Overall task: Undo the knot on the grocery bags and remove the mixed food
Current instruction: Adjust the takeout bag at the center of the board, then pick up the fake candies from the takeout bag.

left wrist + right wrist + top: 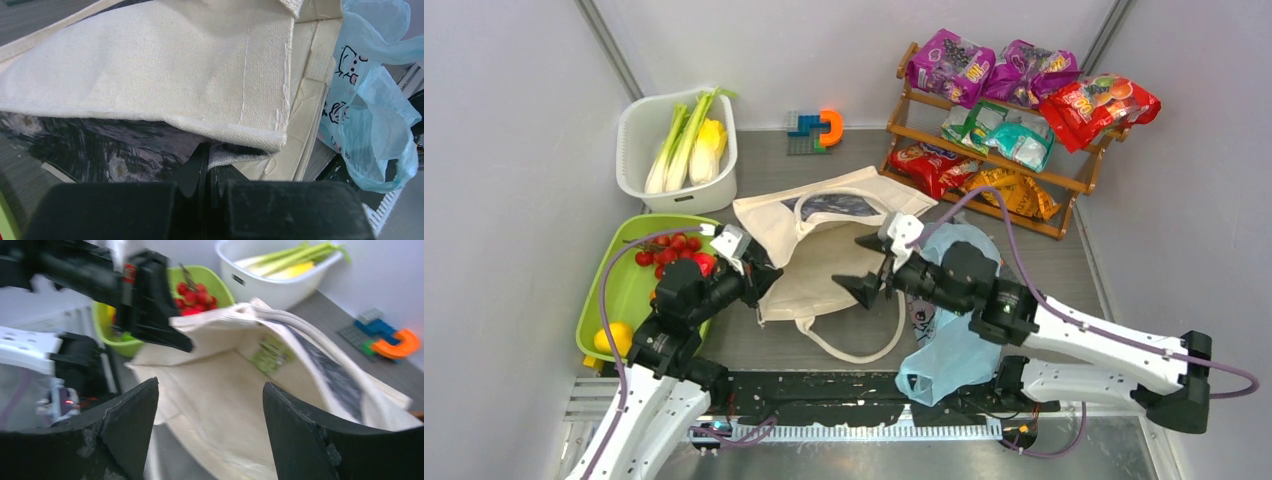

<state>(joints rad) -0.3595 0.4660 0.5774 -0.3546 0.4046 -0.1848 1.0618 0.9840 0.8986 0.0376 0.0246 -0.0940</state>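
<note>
Where the cream canvas tote (819, 272) lies mid-bench (1064, 270), the left end effector (764, 272) is clamped shut on its left hem, seemingly to lift the mouth, while the right end effector (864, 265), jaws spread wide and empty, hangs at the opening. Light-blue plastic bag (949, 350): slumped near right beneath the right arm, flattened; its knot cannot be made out. Mixed food: stalks (679, 140) and yellow vegetable (711, 145) in the white tub (639, 120) far left, red fruits (669, 250) in the green tray (619, 290) at left, red packets (929, 165) on the far-right rack (1064, 185), but the tote still has a green packet inside.
</note>
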